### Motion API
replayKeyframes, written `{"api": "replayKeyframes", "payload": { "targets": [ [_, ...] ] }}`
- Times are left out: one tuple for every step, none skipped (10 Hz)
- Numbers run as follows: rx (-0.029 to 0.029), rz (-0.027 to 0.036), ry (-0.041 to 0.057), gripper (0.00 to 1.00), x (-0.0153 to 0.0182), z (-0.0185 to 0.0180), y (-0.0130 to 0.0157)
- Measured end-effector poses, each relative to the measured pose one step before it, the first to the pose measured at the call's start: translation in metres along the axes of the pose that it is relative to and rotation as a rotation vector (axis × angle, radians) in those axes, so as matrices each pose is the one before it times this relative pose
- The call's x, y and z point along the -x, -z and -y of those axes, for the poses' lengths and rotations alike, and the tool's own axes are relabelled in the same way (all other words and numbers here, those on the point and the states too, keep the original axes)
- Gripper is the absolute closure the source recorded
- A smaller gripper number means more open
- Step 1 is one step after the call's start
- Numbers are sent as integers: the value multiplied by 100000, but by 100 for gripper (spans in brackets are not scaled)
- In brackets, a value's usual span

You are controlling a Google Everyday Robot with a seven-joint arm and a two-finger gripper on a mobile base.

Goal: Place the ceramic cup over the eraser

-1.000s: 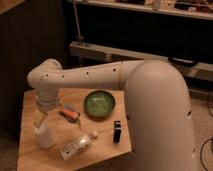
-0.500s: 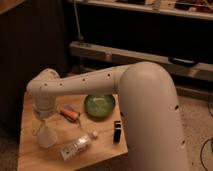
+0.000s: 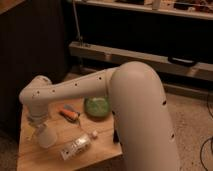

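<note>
**Arm.** The white arm (image 3: pixel 135 110) fills the right of the view. It reaches toward 9 o'clock across the table, so its bulk hides part of the table's right edge.

**Table.** The wooden table (image 3: pixel 27 157) carries every item.

**Green bowl.** The green bowl (image 3: pixel 97 107) sits at about 1 o'clock on the tabletop, just under the forearm. It plays no part in the task and is judged an obstacle on a direct path.

**Clear bottle.** The clear bottle (image 3: pixel 75 147) lies on its side at 6 o'clock, between the cup and the eraser.

**Ceramic cup.** The ceramic cup (image 3: pixel 46 137) stands at 8 o'clock, near the table's left front.

**Gripper.** The gripper (image 3: pixel 40 125) hangs from the wrist directly above the cup and does not yet touch it, which suggests the pick-up step. It has not closed on the cup.

**Orange-and-grey object.** The orange-and-grey object (image 3: pixel 69 113) lies at 1 o'clock from the cup, apart from it.

**Eraser.** The eraser (image 3: pixel 115 135) shows only as a dark sliver at 3 o'clock from the cup, against the arm's edge and well apart from the cup. In my judgement the placement has not begun, and the carry must clear the bottle.
</note>
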Motion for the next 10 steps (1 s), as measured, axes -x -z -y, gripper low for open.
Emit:
{"api": "replayKeyframes", "payload": {
  "targets": [
    [58,52,757,20,-3,141,-466],
    [254,-96,-139,20,187,-229,-301],
    [59,-403,-481,20,157,-308,-92],
    [-108,-204,-185,20,119,-244,-63],
    [-106,-179,38,20,72,-213,-56],
    [-180,-211,-84,20,132,-200,-81],
    [-225,-163,-101,20,69,-134,-71],
    [-317,-105,-51,20,64,-105,-75],
    [-195,-3,55,20,68,-85,-70],
    [-210,-45,151,20,-7,51,-102]
  ]
}}
